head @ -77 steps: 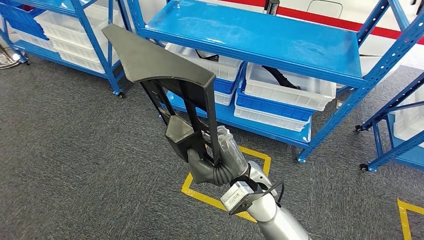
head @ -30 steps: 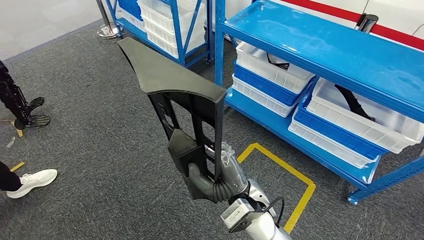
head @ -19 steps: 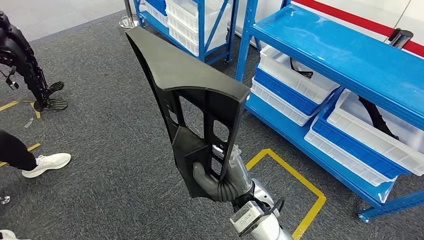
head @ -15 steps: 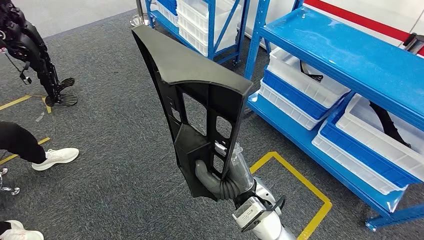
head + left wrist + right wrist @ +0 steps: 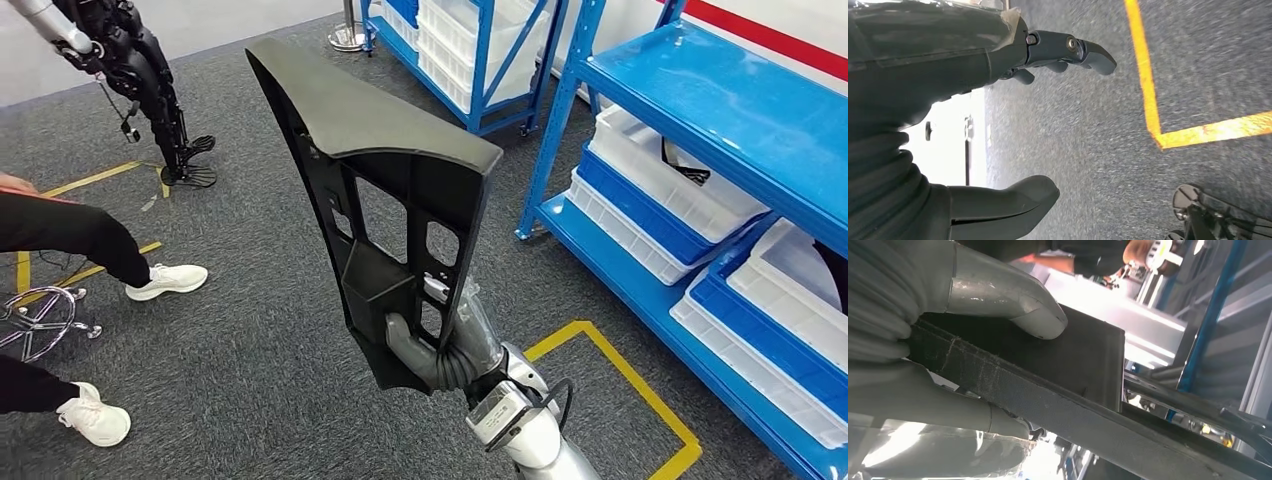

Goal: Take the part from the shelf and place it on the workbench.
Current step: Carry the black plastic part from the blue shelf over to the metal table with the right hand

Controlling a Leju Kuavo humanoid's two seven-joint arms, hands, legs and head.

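Right hand grips the large black plastic part with open ribbed frame, upright at centre; blue metal shelf swung toward 3 o'clock, meaning turning off toward an unseen workbench; left hand hanging released over carpet.

Matte black part in grey right hand; silver arm. Blue shelf, white-and-blue bins. Dark grey carpet, yellow tape lines. Person's black trousers, white shoes.
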